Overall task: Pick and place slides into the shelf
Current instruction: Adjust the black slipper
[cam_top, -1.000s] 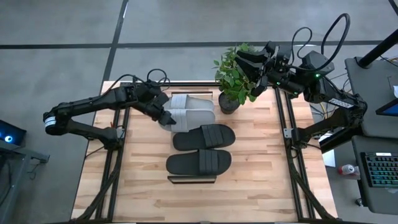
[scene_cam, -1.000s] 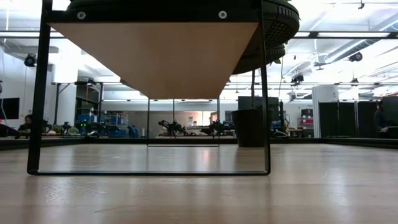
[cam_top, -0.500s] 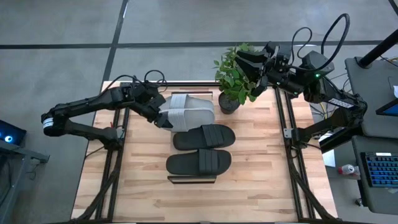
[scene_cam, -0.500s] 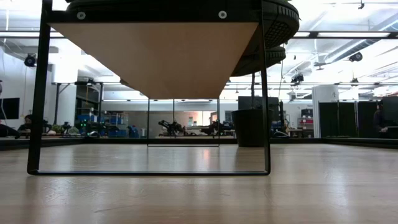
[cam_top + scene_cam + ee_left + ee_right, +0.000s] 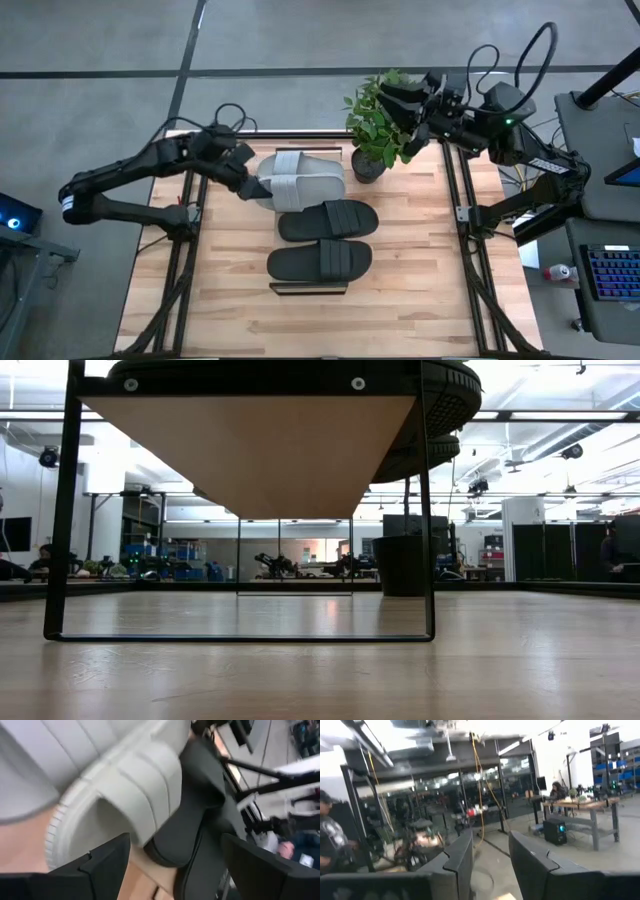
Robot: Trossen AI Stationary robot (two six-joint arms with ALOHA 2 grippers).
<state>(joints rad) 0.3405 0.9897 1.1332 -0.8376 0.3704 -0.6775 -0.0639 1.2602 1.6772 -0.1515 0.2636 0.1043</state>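
Observation:
Two pale grey slides (image 5: 303, 177) lie side by side across the shelf's plank top, and two black slides (image 5: 327, 220) (image 5: 320, 261) lie nearer on the same plank. The shelf (image 5: 310, 289) runs near to far down the table's middle; the low view shows its underside (image 5: 250, 450). My left gripper (image 5: 258, 187) stands open just left of the grey slides' end, touching nothing. In the left wrist view, the grey slide (image 5: 125, 780) and a black slide (image 5: 195, 820) lie beyond the spread fingers. My right gripper (image 5: 392, 98) waits high at the far right, open and holding nothing.
A potted plant (image 5: 372, 130) stands at the table's far edge, right of the grey slides and under my right gripper. Dark metal rails (image 5: 185, 260) (image 5: 470, 260) run along the table's left and right sides. Bare wood (image 5: 400, 300) lies at the near right.
My left gripper has come off the end of the nearer grey slide, drawing back toward the table's left edge and rising a little. The grey slide stays lying on the shelf.

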